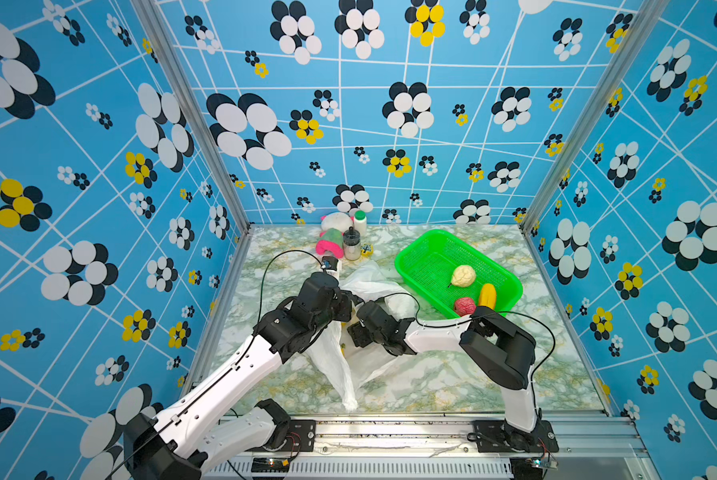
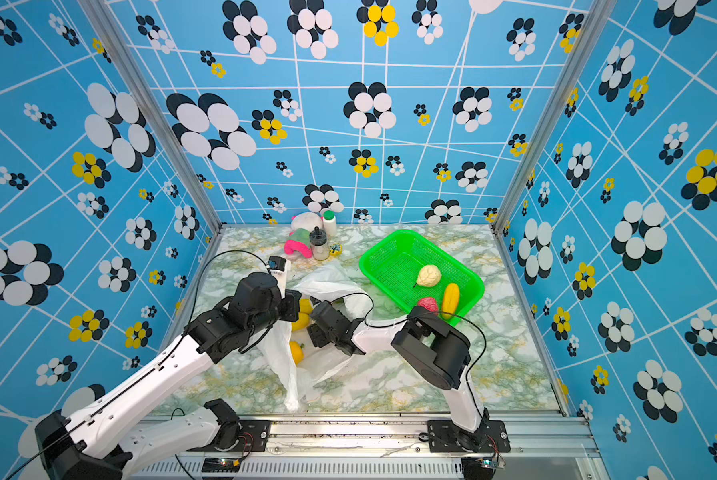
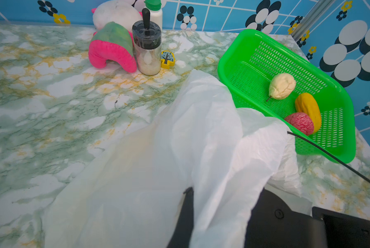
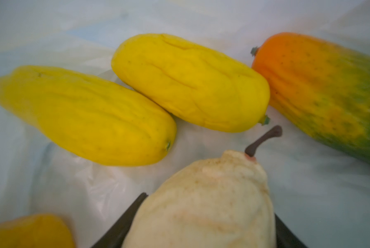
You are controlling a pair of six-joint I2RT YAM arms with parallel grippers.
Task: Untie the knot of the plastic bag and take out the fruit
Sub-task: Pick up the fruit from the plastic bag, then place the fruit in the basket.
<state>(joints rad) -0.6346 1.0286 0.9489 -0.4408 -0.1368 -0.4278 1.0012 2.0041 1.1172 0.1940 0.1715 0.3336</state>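
My left claw [image 3: 222, 194] pinches the thin bag [image 3: 179, 128]; I can't tell if my right claw [image 4: 209, 206] yet holds the squashy pear [image 4: 218, 176] round its middle.

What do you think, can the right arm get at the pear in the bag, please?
Probably yes: the bag is open, and the pear sits unobstructed between the right fingers.

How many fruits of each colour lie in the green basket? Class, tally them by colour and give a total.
Cream fruit: 1
Yellow fruit: 1
Red fruit: 1
Total in the green basket: 3
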